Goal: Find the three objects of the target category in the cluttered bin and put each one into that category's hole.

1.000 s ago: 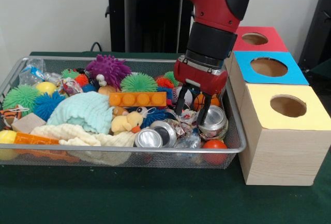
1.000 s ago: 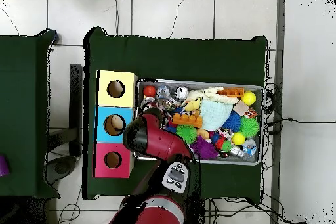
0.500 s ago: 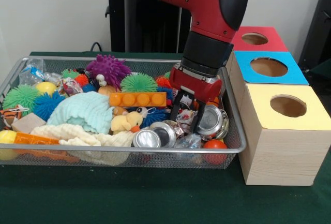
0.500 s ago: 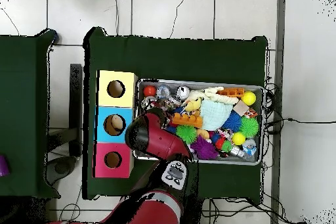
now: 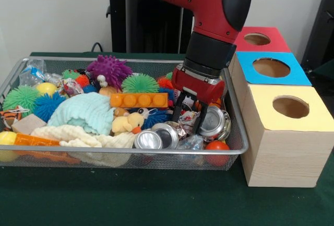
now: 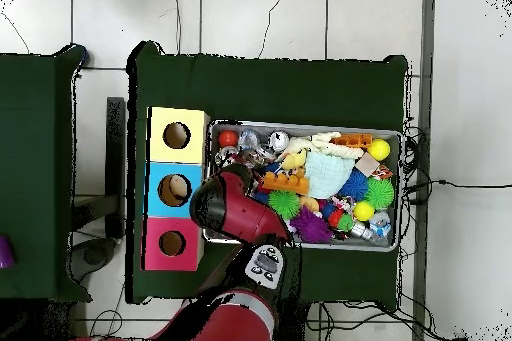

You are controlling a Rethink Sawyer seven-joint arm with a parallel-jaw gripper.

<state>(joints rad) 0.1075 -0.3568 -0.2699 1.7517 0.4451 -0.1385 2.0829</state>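
Green cloth over the desk (image 5: 130, 200), with a wire bin (image 5: 104, 155) packed full of toys. Nearest the front rim: two silver cans (image 5: 156, 137), a red ball (image 5: 216, 146), a cream cloth (image 5: 78, 136). Just behind: a yellow duck (image 5: 128, 123), an orange brick (image 5: 139, 100), a mint cloth (image 5: 86, 112). Black fingers (image 5: 176, 112) spread apart, down in the bin beside a crushed can (image 5: 214, 121), gripping nothing. Farther back: a purple spiky ball (image 5: 108, 70). Beside the bin, three boxes with holes: yellow box (image 5: 284, 132), blue box (image 5: 271, 68), red box (image 5: 258, 39). Seen from above only: red arm (image 6: 235, 212) hiding the fingers but not that crushed can, tiled floor (image 6: 260, 17) around.
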